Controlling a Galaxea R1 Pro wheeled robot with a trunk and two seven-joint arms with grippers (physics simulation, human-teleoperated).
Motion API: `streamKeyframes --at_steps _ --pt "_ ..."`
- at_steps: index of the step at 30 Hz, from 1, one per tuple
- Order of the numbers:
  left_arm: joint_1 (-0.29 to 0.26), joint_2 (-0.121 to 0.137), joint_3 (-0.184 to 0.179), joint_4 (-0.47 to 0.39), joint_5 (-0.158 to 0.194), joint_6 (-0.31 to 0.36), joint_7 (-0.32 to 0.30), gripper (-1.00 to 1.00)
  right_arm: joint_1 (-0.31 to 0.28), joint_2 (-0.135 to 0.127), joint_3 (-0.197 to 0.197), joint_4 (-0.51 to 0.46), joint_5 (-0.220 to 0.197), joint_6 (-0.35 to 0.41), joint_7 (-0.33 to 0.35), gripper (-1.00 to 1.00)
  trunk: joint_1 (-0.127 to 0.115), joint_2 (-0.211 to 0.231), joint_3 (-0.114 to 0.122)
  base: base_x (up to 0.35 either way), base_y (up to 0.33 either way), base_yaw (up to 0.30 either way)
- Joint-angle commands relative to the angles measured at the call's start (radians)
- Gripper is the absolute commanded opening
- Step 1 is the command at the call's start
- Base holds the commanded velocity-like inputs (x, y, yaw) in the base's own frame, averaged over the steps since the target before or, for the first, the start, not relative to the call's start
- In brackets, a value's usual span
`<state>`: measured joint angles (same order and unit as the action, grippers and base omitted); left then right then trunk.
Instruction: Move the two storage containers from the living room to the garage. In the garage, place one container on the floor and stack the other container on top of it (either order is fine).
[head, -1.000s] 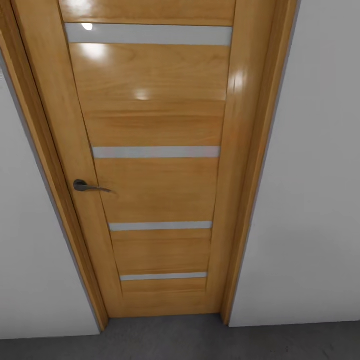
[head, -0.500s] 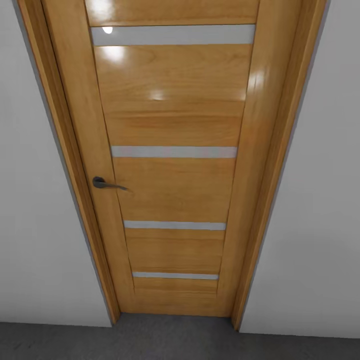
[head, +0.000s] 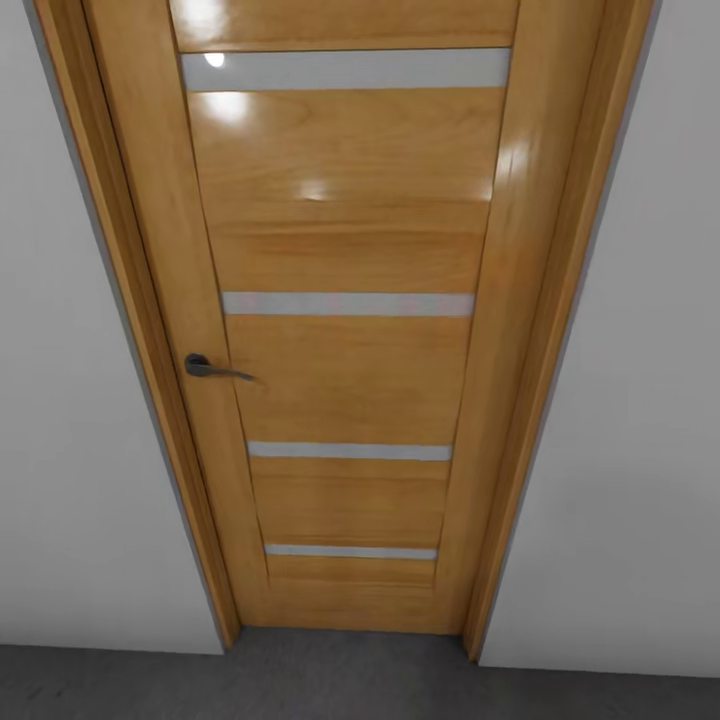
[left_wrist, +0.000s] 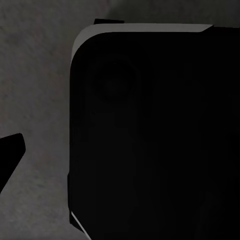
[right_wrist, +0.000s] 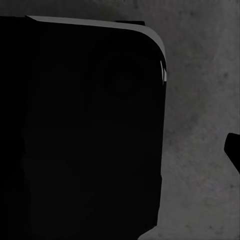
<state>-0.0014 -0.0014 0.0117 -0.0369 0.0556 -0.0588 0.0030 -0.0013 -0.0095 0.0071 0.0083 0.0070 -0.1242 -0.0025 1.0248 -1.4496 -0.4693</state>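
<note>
view shifted left a second ago, now steady | closed honey-wood striped door (head: 340, 340) with grey lever handle (head: 212, 369) ahead, grey concrete floor (head: 340, 680) | no containers seen | both end effectors' states: cannot tell

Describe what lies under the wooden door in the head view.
Dark grey floor runs along the foot of the closed wooden door and the white walls beside it. Whatever lies behind the door is covered.

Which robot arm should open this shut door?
Probably the left. The door handle sits on the left edge of the wooden door, the robot's left side in the head view. Both wrist views look down at grey floor, so neither arm is raised yet.
</note>
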Motion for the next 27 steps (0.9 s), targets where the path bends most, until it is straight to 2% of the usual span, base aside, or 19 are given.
streamKeyframes --at_steps 1,10,22,27 --pt "0.0 0.0 0.0 0.0 0.006 -0.003 0.0 1.0 0.0 0.0 0.001 0.001 0.001 -0.004 0.0 1.0 0.0 0.0 -0.001 0.081 0.0 0.0" --pt "0.0 0.0 -0.001 0.0 0.006 -0.002 -0.001 1.0 0.0 0.0 0.001 0.001 0.001 -0.006 0.0 1.0 0.0 0.0 -0.001 0.167 0.0 0.0" --pt "0.0 0.0 -0.001 0.0 0.006 -0.002 -0.001 1.0 0.0 0.002 -0.001 0.001 0.001 -0.005 0.0 1.0 0.0 0.0 -0.001 0.266 0.0 0.0" --pt "0.0 0.0 -0.001 0.0 0.006 -0.002 -0.001 1.0 0.0 0.003 -0.001 0.001 0.001 -0.005 -0.001 1.0 0.0 0.0 -0.001 0.087 0.0 0.0"
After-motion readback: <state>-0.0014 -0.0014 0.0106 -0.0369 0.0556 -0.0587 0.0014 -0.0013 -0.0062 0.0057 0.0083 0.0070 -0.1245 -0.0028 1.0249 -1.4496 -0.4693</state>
